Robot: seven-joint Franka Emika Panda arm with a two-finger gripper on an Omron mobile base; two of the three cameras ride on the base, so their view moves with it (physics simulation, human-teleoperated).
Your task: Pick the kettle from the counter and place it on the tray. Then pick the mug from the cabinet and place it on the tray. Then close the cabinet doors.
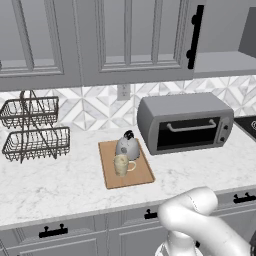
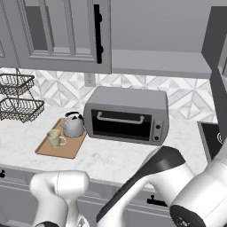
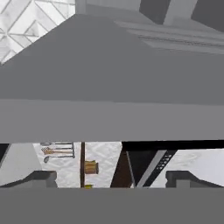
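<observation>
Far left on the worktop (image 1: pixel 60 185) stand wire baskets (image 1: pixel 31 131). At centre, the tray (image 1: pixel 142 177) carries the kettle (image 1: pixel 127 146) and, just nearer, the mug (image 1: pixel 121 164). Right of it sits the toaster oven (image 1: pixel 184 122). Above, the cabinet (image 1: pixel 220 62) is open (one door (image 1: pixel 145 37) swung right). The tool (image 3: pixel 109 179) hangs wide apart, holding nothing.

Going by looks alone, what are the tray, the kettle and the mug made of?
The tray looks like wood: flat light-brown matte board with rounded corners. The kettle looks like metal: silver-grey body with a soft sheen, black knob on top, possibly plastic. The mug looks ceramic: pale yellowish-beige, even and matte, though the rendering leaves that open.
</observation>
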